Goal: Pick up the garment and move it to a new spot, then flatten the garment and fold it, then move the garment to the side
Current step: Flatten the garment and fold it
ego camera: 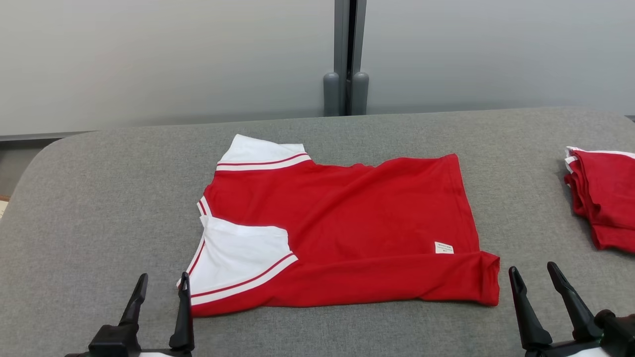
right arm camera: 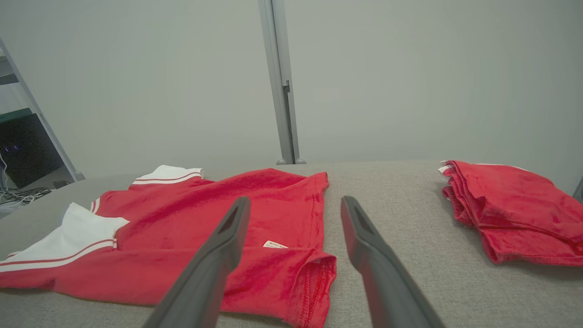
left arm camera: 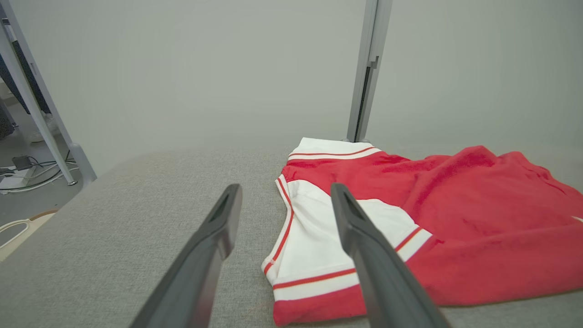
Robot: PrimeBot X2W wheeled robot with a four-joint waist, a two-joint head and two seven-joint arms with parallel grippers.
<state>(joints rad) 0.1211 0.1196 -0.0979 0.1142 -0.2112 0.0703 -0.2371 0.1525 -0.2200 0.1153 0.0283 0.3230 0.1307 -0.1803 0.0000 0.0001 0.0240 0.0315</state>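
1. Left gripper (ego camera: 164,275) at the near table edge, fingers spread, empty, tips just beside the white sleeve (ego camera: 238,258).
2. Right gripper (ego camera: 532,267) likewise spread, holding nothing, just beside the shirt's near right corner.
3. Red shirt (ego camera: 347,218) lies mid-way across the grey padded table (ego camera: 99,198), roughly spread, still rumpled. Its near long edge is turned over in a strip, which I read as loose cloth not yet smoothed out.
4. Judged outstanding: the rest of the flattening, all the folds, then the move aside.
5. Far right: pile of folded red garments (ego camera: 603,198).
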